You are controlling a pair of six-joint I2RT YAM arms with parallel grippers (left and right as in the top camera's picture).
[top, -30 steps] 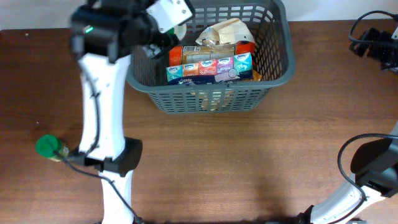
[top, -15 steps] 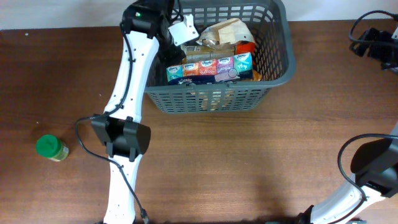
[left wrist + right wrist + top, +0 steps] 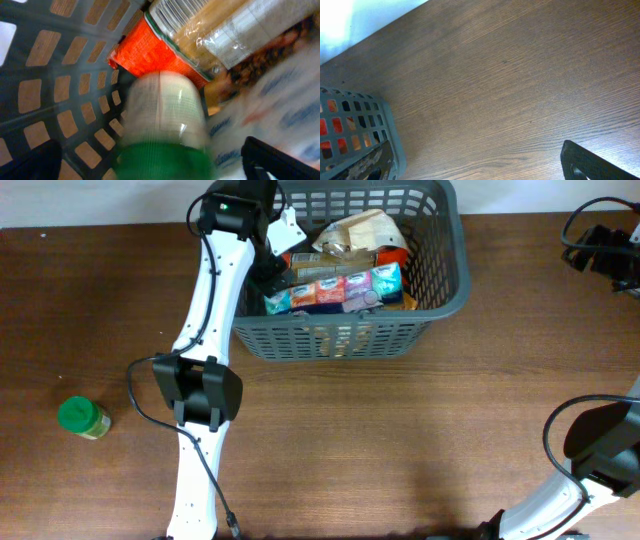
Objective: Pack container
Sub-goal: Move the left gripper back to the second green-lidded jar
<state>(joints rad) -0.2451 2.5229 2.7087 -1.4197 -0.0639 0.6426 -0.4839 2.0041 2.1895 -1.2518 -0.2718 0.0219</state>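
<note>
Dips lower into container [image 3: 340, 338], far edge of counter, w/ left gripper [image 3: 150, 167]; jaws spread clear of green-lid jar [image 3: 167, 110], blurred, prob. just released. Leaves 2nd jar [image 3: 82, 417] nr left edge to fetch.

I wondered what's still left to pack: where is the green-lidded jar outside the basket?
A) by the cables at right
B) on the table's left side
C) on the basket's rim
B: the jar sits on the table, well left of the basket.
</note>
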